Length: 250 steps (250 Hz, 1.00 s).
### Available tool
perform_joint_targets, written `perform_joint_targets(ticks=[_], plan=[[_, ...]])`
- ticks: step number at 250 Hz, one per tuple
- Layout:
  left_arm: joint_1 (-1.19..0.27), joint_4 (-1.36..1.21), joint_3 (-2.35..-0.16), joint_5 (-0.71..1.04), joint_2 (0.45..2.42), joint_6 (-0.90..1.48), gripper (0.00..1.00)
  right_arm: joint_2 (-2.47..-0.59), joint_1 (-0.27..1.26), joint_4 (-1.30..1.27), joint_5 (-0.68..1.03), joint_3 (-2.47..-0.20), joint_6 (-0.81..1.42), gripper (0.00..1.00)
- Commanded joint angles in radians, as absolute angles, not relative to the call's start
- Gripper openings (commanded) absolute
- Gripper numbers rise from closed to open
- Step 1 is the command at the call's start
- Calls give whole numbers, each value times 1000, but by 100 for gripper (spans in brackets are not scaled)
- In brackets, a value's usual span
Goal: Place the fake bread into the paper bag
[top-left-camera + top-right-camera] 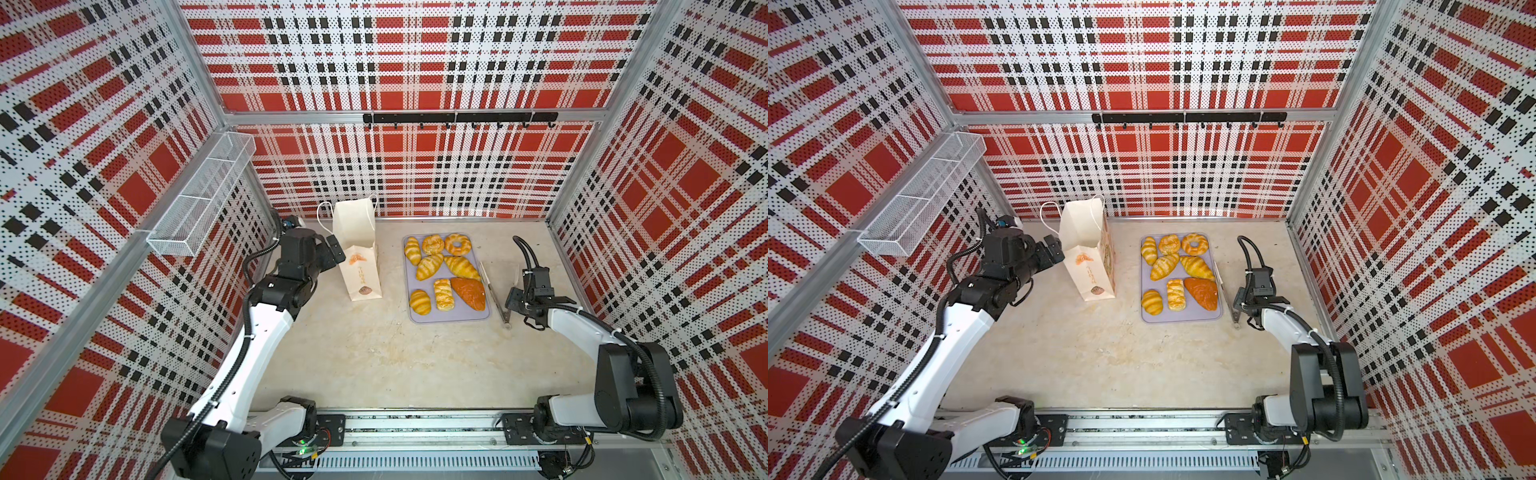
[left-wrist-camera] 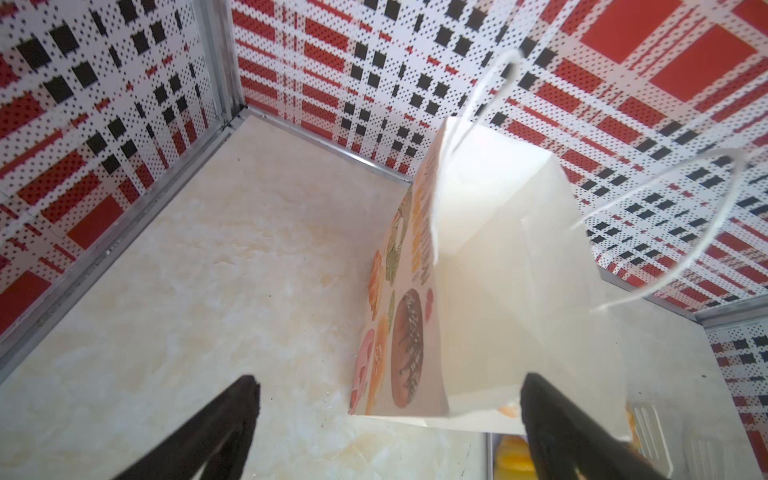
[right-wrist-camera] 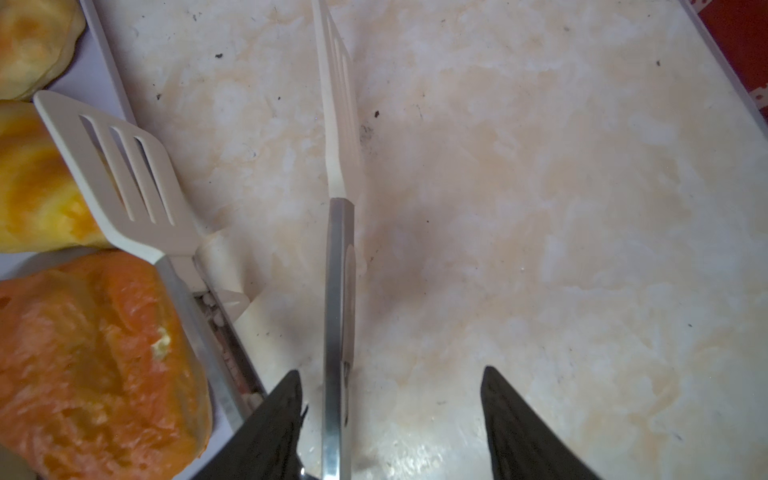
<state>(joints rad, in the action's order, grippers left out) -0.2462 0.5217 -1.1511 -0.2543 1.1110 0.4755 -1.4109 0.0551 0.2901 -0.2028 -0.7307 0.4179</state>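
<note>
Right gripper (image 3: 390, 370) open around one tongs (image 3: 338, 270) arm; left gripper (image 2: 388, 376) open beside paper bag (image 2: 498, 270).
If only that arm is pinched, fake bread (image 1: 429, 266) could be dropped.

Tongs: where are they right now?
In both top views the tongs lie on the table along the lilac tray's right edge, beside the dark orange croissant. The right hand sits at their near end, straddling one arm.

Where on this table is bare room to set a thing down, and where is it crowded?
Free: the tabletop between the base rail and the tray; the strip between paper bag and tray. Crowded: the tray, full of fake bread; tongs alongside.
</note>
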Motion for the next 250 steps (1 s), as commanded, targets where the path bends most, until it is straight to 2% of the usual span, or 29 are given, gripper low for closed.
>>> perform_joint_targets(ticks=[1, 79, 159, 197, 250], plan=[[-296, 486, -1118, -389, 1060, 424, 99, -1445, 55, 239, -189, -772, 439, 67], [-506, 411, -1025, -552, 955, 359, 99, -1573, 55, 295, -152, -854, 439, 62], [-664, 383, -1022, -633, 990, 287, 99, -1636, 55, 320, -137, -882, 471, 50], [-703, 364, -1035, -627, 1022, 257, 99, -1621, 55, 330, -134, -891, 470, 29], [-744, 347, -1056, -618, 1061, 242, 100, -1563, 56, 389, -143, -931, 452, 9]])
